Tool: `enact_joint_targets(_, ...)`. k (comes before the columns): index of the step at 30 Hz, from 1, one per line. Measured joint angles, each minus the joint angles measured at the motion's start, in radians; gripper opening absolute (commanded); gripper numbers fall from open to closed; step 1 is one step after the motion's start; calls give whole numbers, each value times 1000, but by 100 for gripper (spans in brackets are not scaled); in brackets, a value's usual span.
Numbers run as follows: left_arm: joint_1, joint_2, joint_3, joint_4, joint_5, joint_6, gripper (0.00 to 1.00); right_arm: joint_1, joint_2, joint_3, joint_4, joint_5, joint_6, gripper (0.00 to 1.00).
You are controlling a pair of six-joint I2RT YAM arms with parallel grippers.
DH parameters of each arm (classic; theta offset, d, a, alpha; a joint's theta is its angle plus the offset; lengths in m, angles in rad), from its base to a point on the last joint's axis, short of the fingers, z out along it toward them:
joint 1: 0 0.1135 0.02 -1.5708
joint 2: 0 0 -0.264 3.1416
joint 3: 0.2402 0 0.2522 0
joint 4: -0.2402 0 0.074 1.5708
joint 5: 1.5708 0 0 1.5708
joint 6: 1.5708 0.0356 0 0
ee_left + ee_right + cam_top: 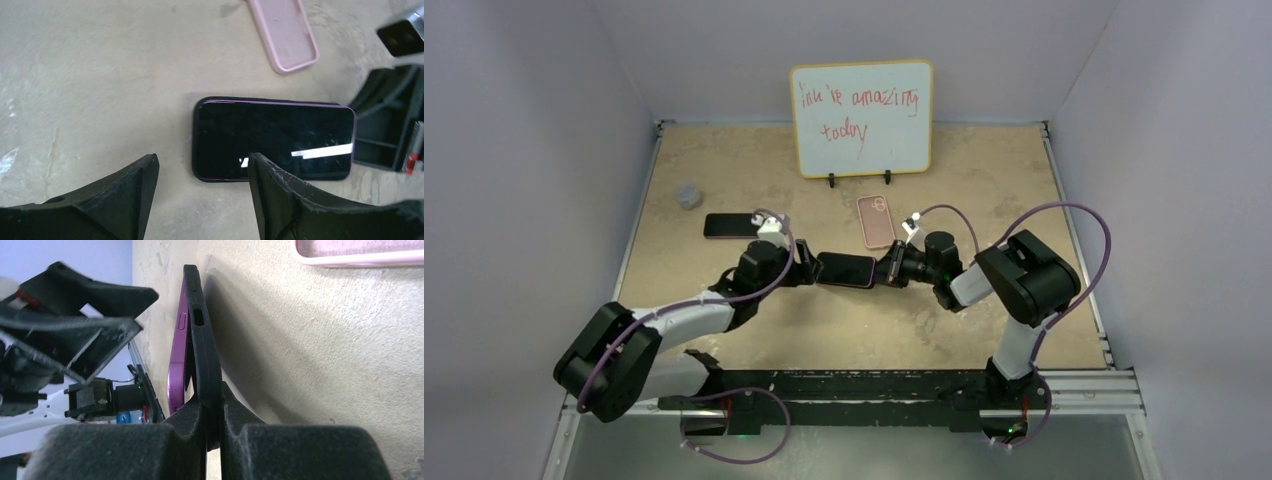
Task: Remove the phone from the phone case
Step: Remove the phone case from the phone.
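Black phone case [202,340] holding a purple phone [176,355], one unit, glossy screen up, at the middle of the tan counter [724,160] between the two arms. Right gripper [212,402]: jaws closed on the rim of the case at the short end nearest that arm. At that end the phone's purple edge stands off from the case with a gap between them; toward the far end the two run together. Left gripper [202,165]: jaws open and empty at the opposite short end. One finger overlaps the phone's long edge in its own view; whether it touches cannot be told. Nearby, not in use: pink case [876,220] just behind the unit; second dark phone [729,226] to the left; small grey object [688,194] beyond it; whiteboard [861,118] at the back. Status, as judged: extraction begun, not finished. One end appears unseated, the rest likely sits in the shell. Remaining: grasp the phone body, draw it free, part the two.
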Motion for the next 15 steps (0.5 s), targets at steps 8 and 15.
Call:
enact_joint_targets(8, -204, -97, 22, -5, -121, 206, 70, 0, -24, 17, -67, 0, 32, 0)
enact_joint_targets(15, -375, -29, 97, -5, -217, 356, 71, 0, -101, 50, -181, 5, 46, 0)
